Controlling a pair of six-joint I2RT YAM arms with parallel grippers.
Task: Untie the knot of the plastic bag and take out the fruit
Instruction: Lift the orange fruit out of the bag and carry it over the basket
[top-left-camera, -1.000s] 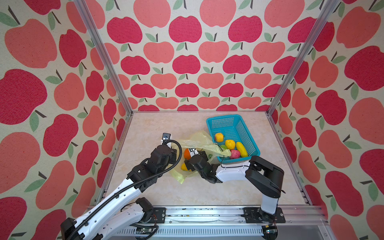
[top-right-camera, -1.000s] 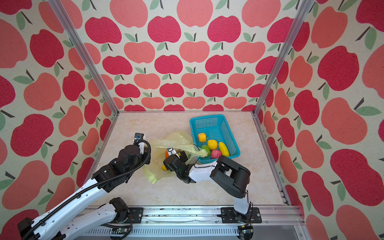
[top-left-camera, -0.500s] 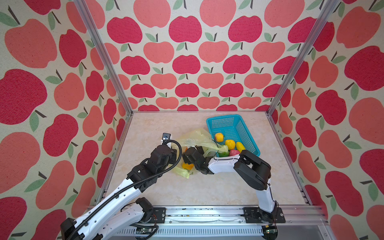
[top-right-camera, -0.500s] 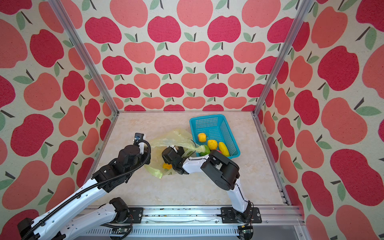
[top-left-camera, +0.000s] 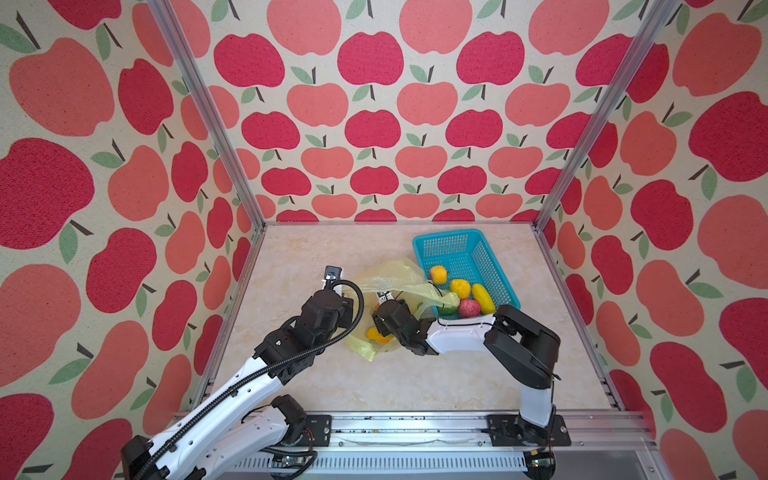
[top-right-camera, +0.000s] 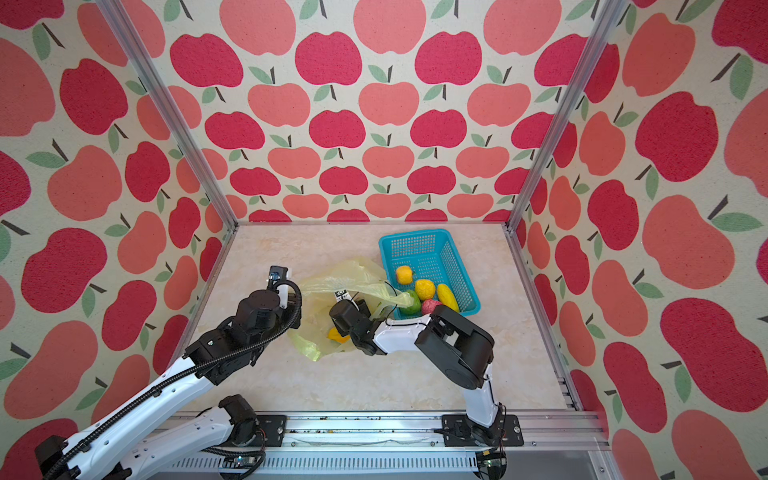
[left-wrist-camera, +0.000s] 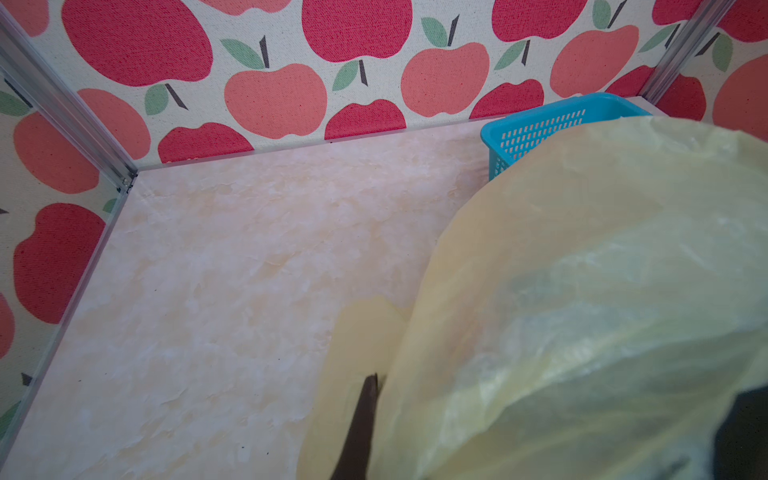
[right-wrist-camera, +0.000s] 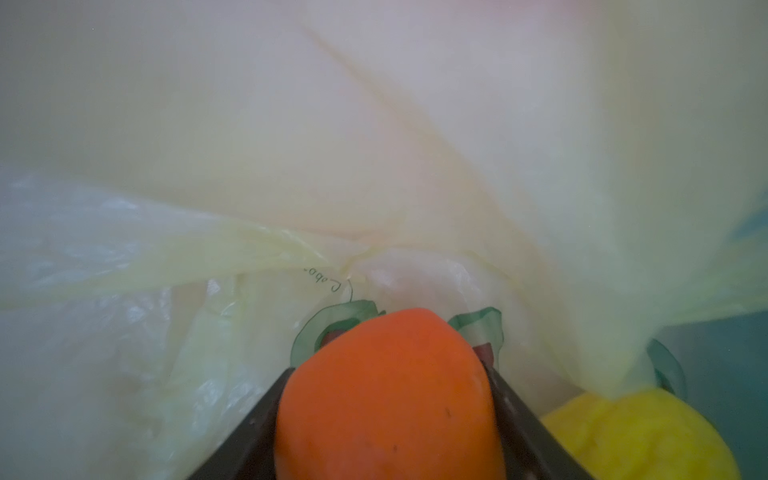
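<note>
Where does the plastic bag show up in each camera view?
Both top views: plastic bag mid-table, beside the teal basket.
Left wrist: close up, covering part of the basket.
Right wrist: fills the picture behind the orange fruit; basket not clearly seen.
Shared landmark: the basket, in three views.

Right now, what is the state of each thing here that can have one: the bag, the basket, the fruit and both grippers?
plastic bag, mouth open, no knot visible, one side held up.
left gripper, shut on the plastic bag.
right gripper, inside the bag, shut on the orange fruit.
orange fruit, gripped, not yet out of the bag.
basket, upright, several fruits inside.
</note>
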